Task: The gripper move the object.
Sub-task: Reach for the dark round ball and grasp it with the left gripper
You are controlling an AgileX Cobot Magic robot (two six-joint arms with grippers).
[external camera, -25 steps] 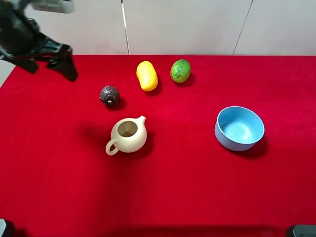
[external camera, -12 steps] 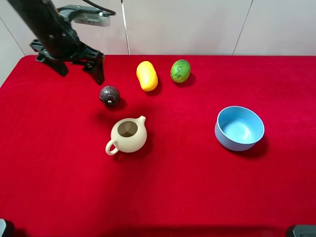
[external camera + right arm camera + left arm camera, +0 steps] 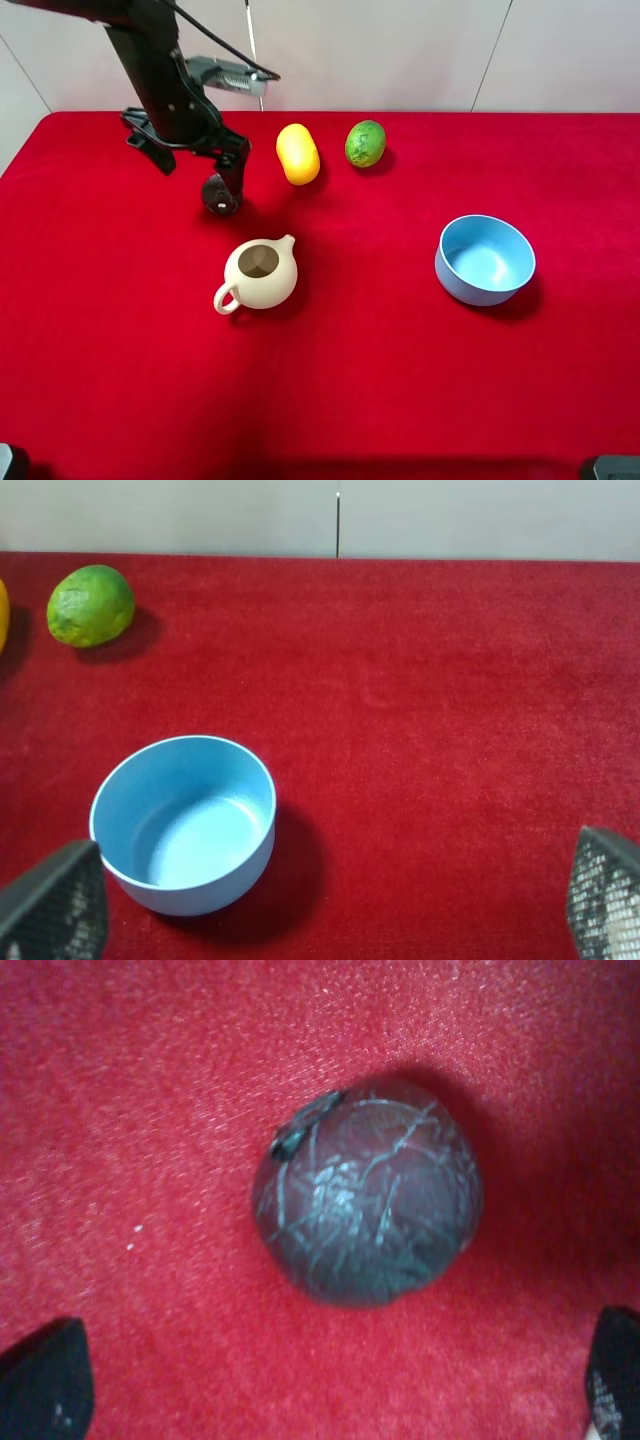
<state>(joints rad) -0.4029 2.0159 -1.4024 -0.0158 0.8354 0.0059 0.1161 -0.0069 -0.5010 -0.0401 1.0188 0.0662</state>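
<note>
The object, a small dark brown-purple round fruit (image 3: 221, 195) with rough skin, lies on the red cloth to the left of the yellow mango. It fills the middle of the left wrist view (image 3: 365, 1192). My left gripper (image 3: 198, 170) is open right above it, one finger on each side, and does not touch it. In the left wrist view the gripper (image 3: 330, 1378) shows only as two black fingertips at the frame's edges. My right gripper (image 3: 330, 895) is open and empty, held high and away from the blue bowl.
A yellow mango (image 3: 297, 153) and a green fruit (image 3: 365, 143) lie at the back. A cream teapot (image 3: 260, 273) stands just in front of the dark fruit. A blue bowl (image 3: 485, 259) stands at the right, also in the right wrist view (image 3: 185, 820).
My left arm has swung in from the far left to the right and come down over the dark fruit. The fruit and the other things have not moved.
</note>
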